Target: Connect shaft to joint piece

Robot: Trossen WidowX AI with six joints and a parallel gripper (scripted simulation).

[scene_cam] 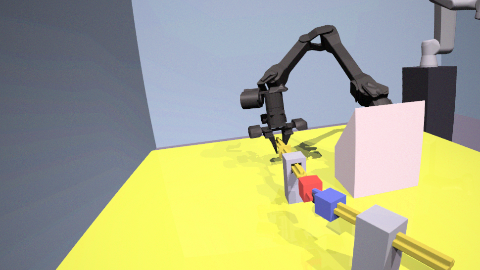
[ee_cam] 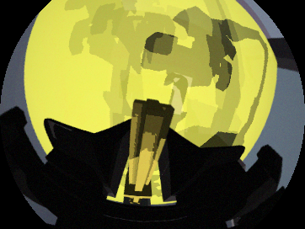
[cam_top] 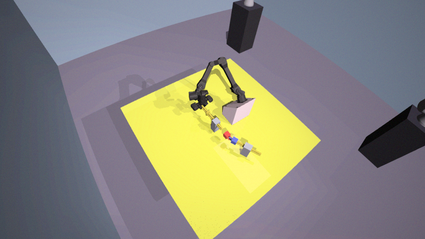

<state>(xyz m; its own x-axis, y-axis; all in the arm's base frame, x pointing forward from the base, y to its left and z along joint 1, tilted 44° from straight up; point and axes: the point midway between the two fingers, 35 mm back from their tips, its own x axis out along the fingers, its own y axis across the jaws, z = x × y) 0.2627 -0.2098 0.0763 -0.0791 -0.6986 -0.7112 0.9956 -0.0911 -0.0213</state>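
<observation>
My gripper [scene_cam: 280, 147] [cam_top: 202, 107] [ee_cam: 147, 122] points down and is shut on the second shaft, near its outer end. This yellow second shaft [scene_cam: 298, 170] [cam_top: 208, 113] [ee_cam: 147, 145] carries a collar and passes through the far grey block [scene_cam: 288, 182] [cam_top: 214, 125]. Its inner end points at the red joint piece [scene_cam: 310, 187] [cam_top: 226, 135], with what looks like a short gap in the top view. The red piece's opening is hidden. It is hinged to the blue piece [scene_cam: 330, 205] [cam_top: 234, 140] on the first shaft [scene_cam: 421, 248] [cam_top: 256, 152], held in the near grey block [scene_cam: 372, 243] [cam_top: 245, 150].
The pale pink arm base [scene_cam: 388, 147] [cam_top: 239, 112] stands to the right of the far block. The yellow table top [scene_cam: 201, 201] [cam_top: 178, 148] lies under everything. Black pedestals [cam_top: 244, 28] [cam_top: 389, 138] stand beyond its edges.
</observation>
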